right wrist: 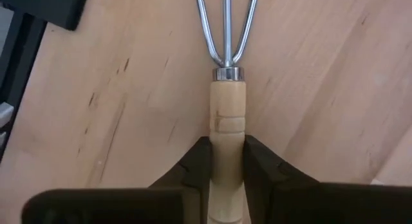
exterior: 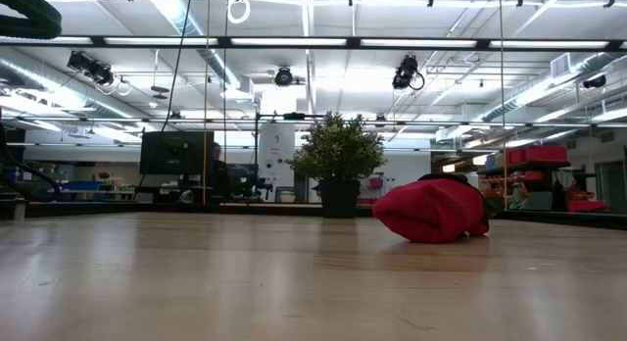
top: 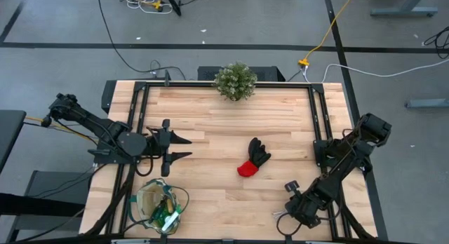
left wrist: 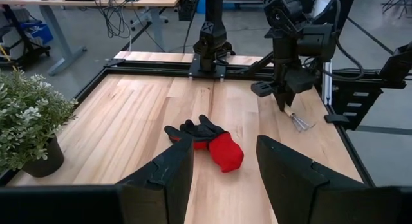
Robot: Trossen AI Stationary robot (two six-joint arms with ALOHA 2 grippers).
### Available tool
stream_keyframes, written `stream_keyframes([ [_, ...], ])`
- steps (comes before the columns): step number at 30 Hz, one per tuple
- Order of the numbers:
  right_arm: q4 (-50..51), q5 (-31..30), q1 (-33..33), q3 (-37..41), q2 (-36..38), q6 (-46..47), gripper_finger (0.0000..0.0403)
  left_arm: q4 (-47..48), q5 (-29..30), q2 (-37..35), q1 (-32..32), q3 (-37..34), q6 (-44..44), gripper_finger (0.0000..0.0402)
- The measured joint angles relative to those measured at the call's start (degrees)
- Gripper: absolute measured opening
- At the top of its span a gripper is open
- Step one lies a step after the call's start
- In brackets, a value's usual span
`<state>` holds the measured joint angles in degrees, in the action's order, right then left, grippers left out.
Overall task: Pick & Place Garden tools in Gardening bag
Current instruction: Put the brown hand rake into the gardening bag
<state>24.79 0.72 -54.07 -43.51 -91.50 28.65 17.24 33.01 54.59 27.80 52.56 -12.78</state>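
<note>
Now right hand [right wrist: 226, 163] clenched on rake [right wrist: 226, 114] handle, tines ahead on table.

Bright, even overhead light, with strip lamps [exterior: 186, 13] glaring white across the ceiling above the potted plant [exterior: 338, 165]. The plant reads dark against that backlit room. Soft, short shadows lie under the glove [top: 254, 158]. The near tabletop [exterior: 294, 292] below the plant goes blurry and washed out.
</note>
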Motion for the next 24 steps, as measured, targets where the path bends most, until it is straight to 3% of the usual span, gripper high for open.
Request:
stream_keyframes([
  [8,1.89,-1.44,3.15,-1.98,2.56,6.55,0.0055,-0.2,0.0,0.0,0.01,0.0,0.09,0.0177],
  [24,1.16,-12.36,14.45,-6.91,10.59,10.11,0.0055,-1.93,0.42,0.0,0.01,0.0,0.11,0.0177],
])
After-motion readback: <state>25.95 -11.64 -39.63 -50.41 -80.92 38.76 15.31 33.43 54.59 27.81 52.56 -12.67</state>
